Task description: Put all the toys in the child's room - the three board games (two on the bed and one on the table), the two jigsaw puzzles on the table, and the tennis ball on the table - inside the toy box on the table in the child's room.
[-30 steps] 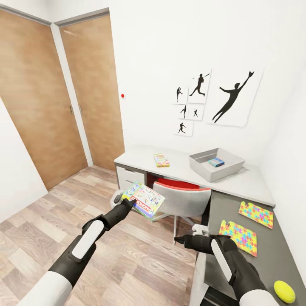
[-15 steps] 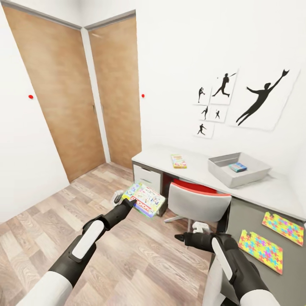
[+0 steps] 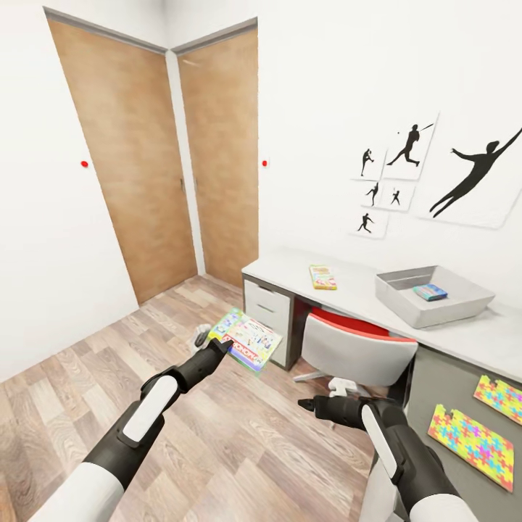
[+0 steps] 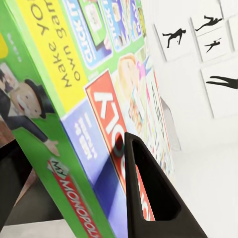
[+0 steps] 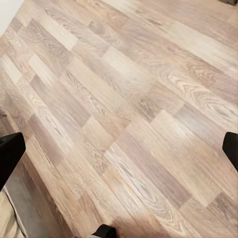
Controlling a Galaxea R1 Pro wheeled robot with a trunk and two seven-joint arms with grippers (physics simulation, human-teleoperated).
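Note:
My left gripper (image 3: pixel 220 349) is shut on the edge of the MONOPOLY board game (image 3: pixel 248 341), held tilted above the wood floor; in the left wrist view a dark finger (image 4: pixel 153 198) presses against its printed face (image 4: pixel 59 74). My right gripper (image 3: pixel 307 405) hangs open and empty over the floor. On the table (image 3: pixel 362 286) lie a small green-yellow-red board game (image 3: pixel 322 276) and the pale grey toy box (image 3: pixel 417 308) with a blue board game (image 3: pixel 431 291) inside. Two jigsaw puzzles (image 3: pixel 471 437) (image 3: pixel 500 399) rest on the lower dark grey desk.
A grey chair with a red seat (image 3: pixel 355 349) stands tucked under the table, beside the white drawers (image 3: pixel 270 308). Two wooden doors (image 3: pixel 123 174) (image 3: pixel 221 159) fill the corner to the left. Wood-plank floor (image 5: pixel 119 124) stretches under both arms.
The camera has turned left, so the table, toy box and puzzles slid right in the picture and the ball left the view. Both arms keep their pose, the game still gripped.

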